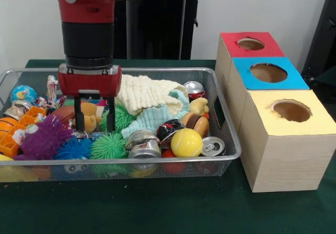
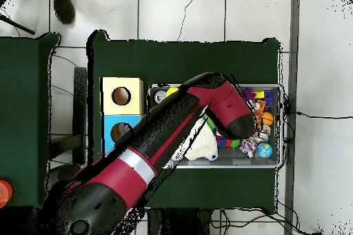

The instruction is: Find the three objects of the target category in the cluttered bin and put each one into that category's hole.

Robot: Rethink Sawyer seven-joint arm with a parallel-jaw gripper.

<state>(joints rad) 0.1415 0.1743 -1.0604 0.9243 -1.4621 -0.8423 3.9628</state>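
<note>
Green table [image 1: 157, 208]: arm vertical, gripper [image 1: 94, 124] open, lowered into bin [image 1: 157, 160].

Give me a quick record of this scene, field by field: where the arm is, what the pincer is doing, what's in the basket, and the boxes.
arm: reaching down into the bin, toward its left end in the front view
pincer: open, fingers pointing down, tips among the toys
under pincer: green spiky ball, blue spiky ball
other contents: cream knit cloth, yellow ball, crushed cans
boxes: red hole, blue hole, yellow hole, beside the bin
plastic film: none clearly visible
</note>
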